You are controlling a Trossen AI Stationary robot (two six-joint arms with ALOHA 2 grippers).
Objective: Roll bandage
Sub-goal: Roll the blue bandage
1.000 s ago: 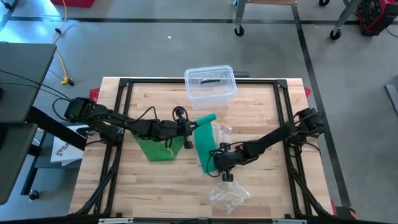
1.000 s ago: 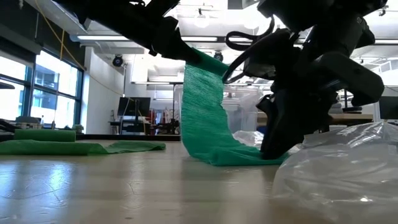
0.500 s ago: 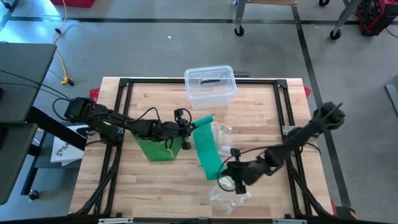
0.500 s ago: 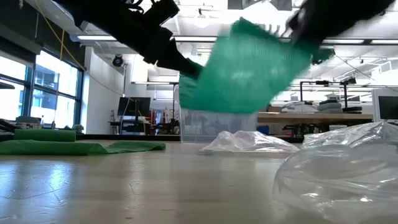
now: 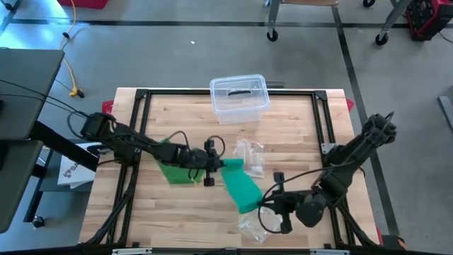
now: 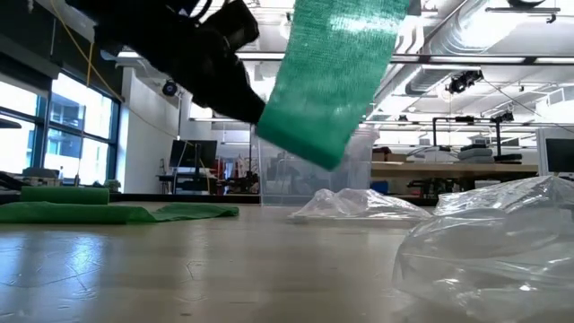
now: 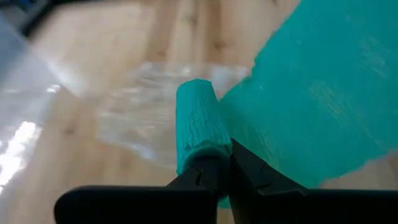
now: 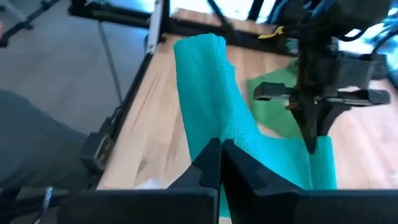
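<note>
Two dark, slender multi-joint arms with black loose cables looping along their links. Left gripper (image 5: 214, 164): black, two tapered angular fingers on a flat crossbar. Right gripper (image 5: 263, 206): same black build, matte plastic-looking fingers (image 8: 208, 163) with bevelled edges.

1. The right gripper (image 5: 277, 203) has drawn back from the table's middle toward the near edge, beside the clear plastic bag (image 5: 253, 224).
2. The green bandage strip (image 5: 239, 186), which sagged to the table a second ago, now hangs stretched in the air between both grippers.
3. The left gripper (image 5: 217, 164) has shifted slightly toward the table's near edge.
</note>
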